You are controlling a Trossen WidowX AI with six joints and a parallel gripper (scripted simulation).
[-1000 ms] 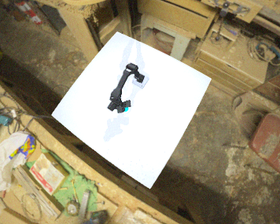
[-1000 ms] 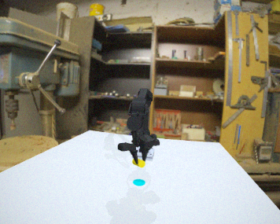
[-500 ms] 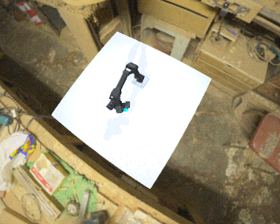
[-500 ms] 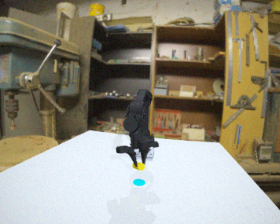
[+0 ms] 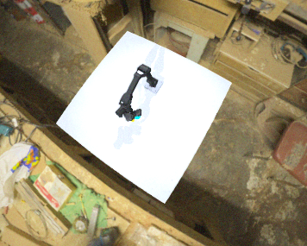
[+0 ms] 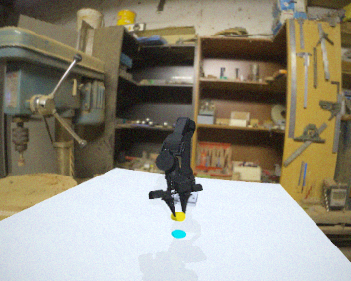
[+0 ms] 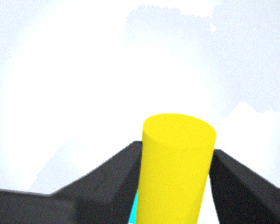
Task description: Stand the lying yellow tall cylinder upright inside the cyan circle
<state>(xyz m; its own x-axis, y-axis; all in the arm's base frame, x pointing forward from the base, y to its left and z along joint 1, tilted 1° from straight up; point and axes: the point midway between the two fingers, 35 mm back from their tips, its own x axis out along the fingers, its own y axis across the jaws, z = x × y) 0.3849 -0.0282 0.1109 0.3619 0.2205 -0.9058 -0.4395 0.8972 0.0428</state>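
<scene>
The yellow tall cylinder (image 5: 133, 120) (image 6: 178, 217) (image 7: 175, 170) is held between the two black fingers of my gripper (image 6: 179, 213) (image 7: 175, 153). The gripper is shut on it. In the wrist view one round end of the cylinder faces the camera, and its lower part runs out of the frame. Its exact tilt and height are hard to tell. The cyan circle (image 5: 137, 117) (image 6: 178, 234) lies flat on the white table. In the exterior view it shows whole, just in front of the cylinder; in the wrist view only a sliver of cyan (image 7: 133, 214) shows beside the cylinder.
The white table top (image 5: 179, 126) (image 6: 264, 238) carries the arm's pale base plate (image 5: 156, 86) behind the gripper. Shadows of the arm fall across the table. A cluttered workshop with a bench, shelves and a drill press surrounds the table, beyond its edges.
</scene>
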